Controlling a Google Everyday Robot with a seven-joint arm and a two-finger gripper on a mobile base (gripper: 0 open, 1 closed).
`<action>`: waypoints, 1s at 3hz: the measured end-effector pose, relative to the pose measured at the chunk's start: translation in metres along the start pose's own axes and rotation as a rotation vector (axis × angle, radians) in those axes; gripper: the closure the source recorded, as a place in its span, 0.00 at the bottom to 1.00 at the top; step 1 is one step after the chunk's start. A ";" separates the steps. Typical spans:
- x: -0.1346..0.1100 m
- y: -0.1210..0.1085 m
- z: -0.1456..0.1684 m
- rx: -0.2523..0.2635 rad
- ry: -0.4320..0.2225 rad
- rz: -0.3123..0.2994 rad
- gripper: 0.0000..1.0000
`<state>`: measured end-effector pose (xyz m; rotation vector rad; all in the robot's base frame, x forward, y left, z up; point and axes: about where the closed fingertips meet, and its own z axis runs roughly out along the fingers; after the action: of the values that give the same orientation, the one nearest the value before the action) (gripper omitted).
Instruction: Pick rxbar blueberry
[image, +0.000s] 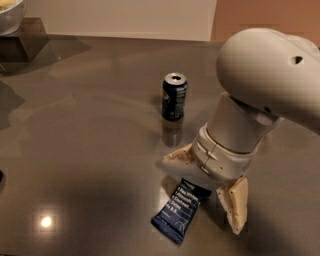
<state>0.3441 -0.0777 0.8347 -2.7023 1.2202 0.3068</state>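
The table (85, 150) was a broad, glossy grey-brown top that filled nearly the whole view, with a pale wall along its far edge. The white arm (265, 80) came in from the right; its big rounded housing hung over the right half of the table, and a thick round wrist sloped down from it toward the near left. At the end of the wrist the gripper (201, 196) pointed down at the table in the near right part of the scene. Its jaws were spread wide. One tan finger (177, 155) reached out to the left, low over the surface, and the other (235, 207) pointed toward the near edge.

A dark blue soda can (174, 96) stood upright beyond the gripper, around the middle of the table and well apart from the fingers, and the tabletop reflected it faintly.

The blue bar (179, 211) lay flat on the table in the gap between the two spread fingers, set at a slant. Its far end was just short of the wrist and its near end pointed to the near left. I cannot tell whether either finger touched it.

At the far left corner the edge of a white bowl (7, 12) showed above a dark block (22, 42).
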 end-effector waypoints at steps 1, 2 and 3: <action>-0.003 0.001 0.004 -0.010 0.001 -0.019 0.00; -0.005 0.002 0.008 -0.017 0.002 -0.027 0.00; -0.006 0.003 0.010 -0.025 0.003 -0.033 0.00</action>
<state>0.3367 -0.0734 0.8258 -2.7425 1.1789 0.3160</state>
